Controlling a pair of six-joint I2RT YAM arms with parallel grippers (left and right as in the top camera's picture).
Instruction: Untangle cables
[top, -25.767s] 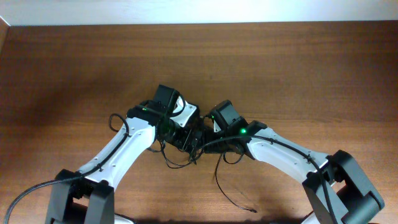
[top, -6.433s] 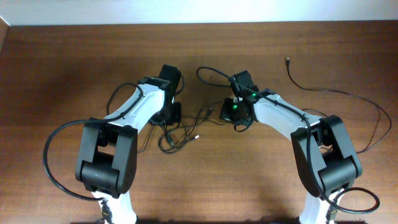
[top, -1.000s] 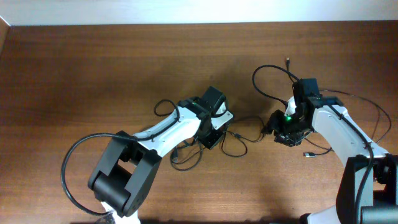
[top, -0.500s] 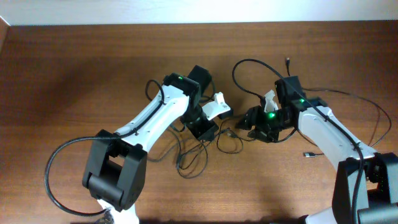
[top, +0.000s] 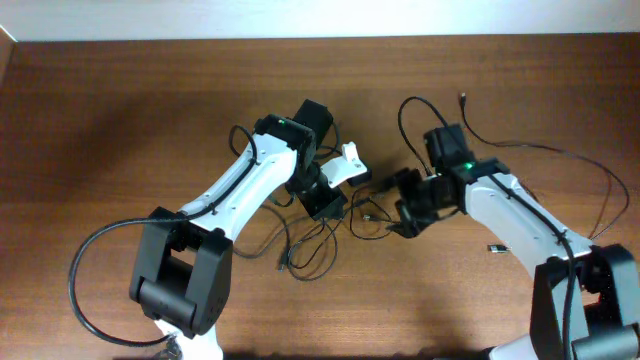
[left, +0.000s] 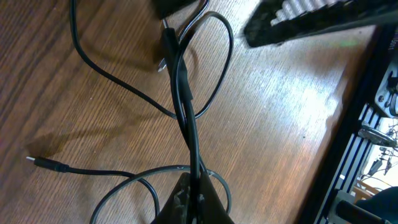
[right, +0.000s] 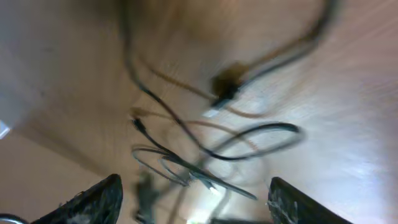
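The thin black flexible cables (left: 185, 106) lie in a loose knot on the brown wooden table (top: 120, 120), at its middle between the two arms, with slack loops spilling toward the near edge. A separate long black cord (top: 545, 148) lies at the far right. The left gripper (left: 193, 185) is pinched tight on two strands that run side by side away from its tips. The right gripper (right: 196, 199) hangs over the tangle with its fingers spread, and that view is blurred. These cords look light, limp and smooth, so they will probably drag across the wood and slide through a slack pinch. A firm hold near a small plug end (left: 38, 163), or on a single strand clear of the crossings, seems the better choice.
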